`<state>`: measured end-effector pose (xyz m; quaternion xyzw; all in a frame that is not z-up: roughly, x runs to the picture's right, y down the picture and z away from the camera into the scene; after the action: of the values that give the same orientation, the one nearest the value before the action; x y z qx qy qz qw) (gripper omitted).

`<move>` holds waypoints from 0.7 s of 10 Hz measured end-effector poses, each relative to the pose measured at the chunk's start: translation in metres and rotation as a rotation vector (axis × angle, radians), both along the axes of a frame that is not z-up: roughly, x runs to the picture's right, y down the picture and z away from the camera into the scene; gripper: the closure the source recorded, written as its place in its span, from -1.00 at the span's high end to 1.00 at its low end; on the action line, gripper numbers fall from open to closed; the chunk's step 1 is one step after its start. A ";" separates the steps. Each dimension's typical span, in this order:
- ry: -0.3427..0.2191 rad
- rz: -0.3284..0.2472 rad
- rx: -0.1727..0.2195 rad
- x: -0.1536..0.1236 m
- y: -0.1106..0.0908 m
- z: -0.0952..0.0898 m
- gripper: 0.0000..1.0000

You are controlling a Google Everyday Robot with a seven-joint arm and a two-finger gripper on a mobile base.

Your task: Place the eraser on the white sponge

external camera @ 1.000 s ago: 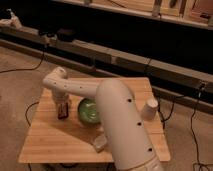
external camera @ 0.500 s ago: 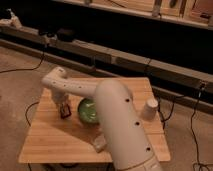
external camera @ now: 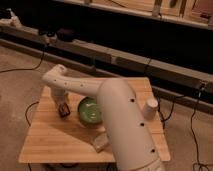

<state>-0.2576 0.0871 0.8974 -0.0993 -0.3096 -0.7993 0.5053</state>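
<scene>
The gripper (external camera: 63, 106) is seen left of centre, low over the tabletop (external camera: 50, 145), just beside a green bowl (external camera: 89, 111).

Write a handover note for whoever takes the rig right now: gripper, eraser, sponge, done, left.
Gripper: low over the left part of the table, just left of the green bowl, right at the eraser; grasp not confirmable.
Eraser: dark block at the gripper's tip, on or just above the table.
White sponge: probably the pale block near the front edge, partly hidden by the arm; nothing on it.
Done: gripper is at the eraser.
Left: carry it to the sponge, set it on top.
</scene>
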 end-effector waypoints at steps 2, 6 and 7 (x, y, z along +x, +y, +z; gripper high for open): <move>-0.016 0.010 -0.003 0.018 -0.006 -0.023 -0.57; -0.044 0.021 -0.016 0.082 -0.020 -0.084 -0.88; -0.053 0.011 -0.020 0.091 -0.019 -0.095 -0.99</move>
<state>-0.1666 0.0685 0.8027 -0.0815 -0.3314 -0.7958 0.5003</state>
